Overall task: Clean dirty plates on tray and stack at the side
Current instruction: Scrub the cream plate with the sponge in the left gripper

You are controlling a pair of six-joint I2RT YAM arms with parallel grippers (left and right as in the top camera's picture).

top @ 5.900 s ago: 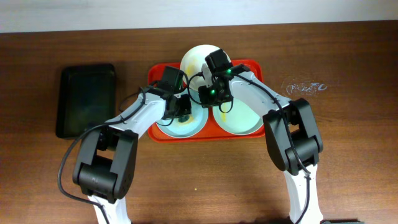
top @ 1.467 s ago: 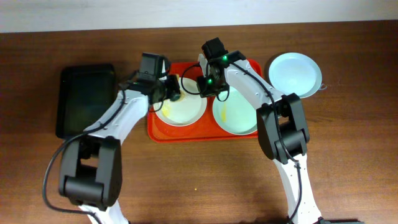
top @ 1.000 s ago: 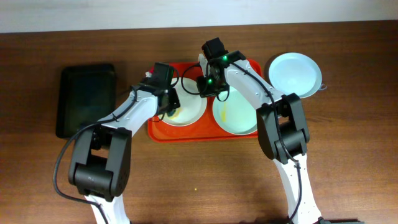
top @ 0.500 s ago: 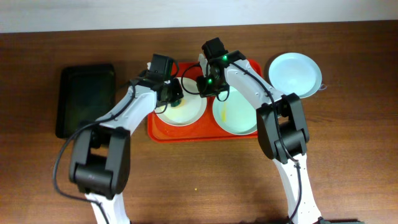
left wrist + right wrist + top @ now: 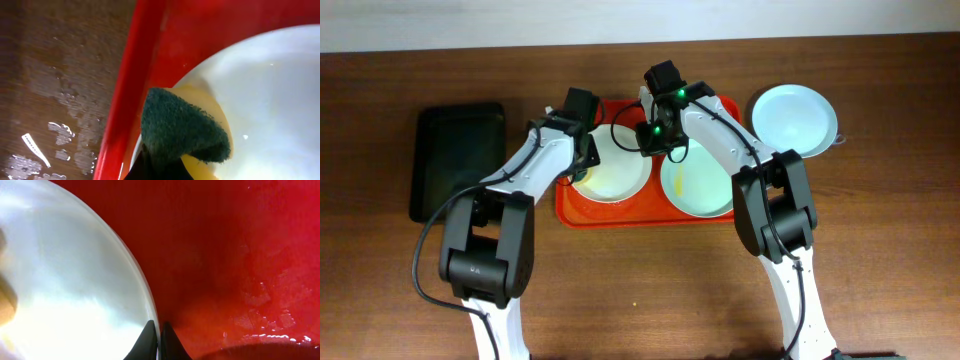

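The tray [image 5: 240,255] is showing glossy red plastic, beaded with water; the plate [image 5: 270,100] is gleaming smooth; the sponge [image 5: 180,127] is looking coarse and fibrous; the table [image 5: 60,75] is showing matt wood grain.

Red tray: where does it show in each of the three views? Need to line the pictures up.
Overhead: the tray sits top centre, red against the brown table.
Left wrist: its rim crosses as a steep red band left of centre, wet table beyond.
Right wrist: its floor fills the right half.
Shared landmark: a pale plate lying on the red, seen in every view.
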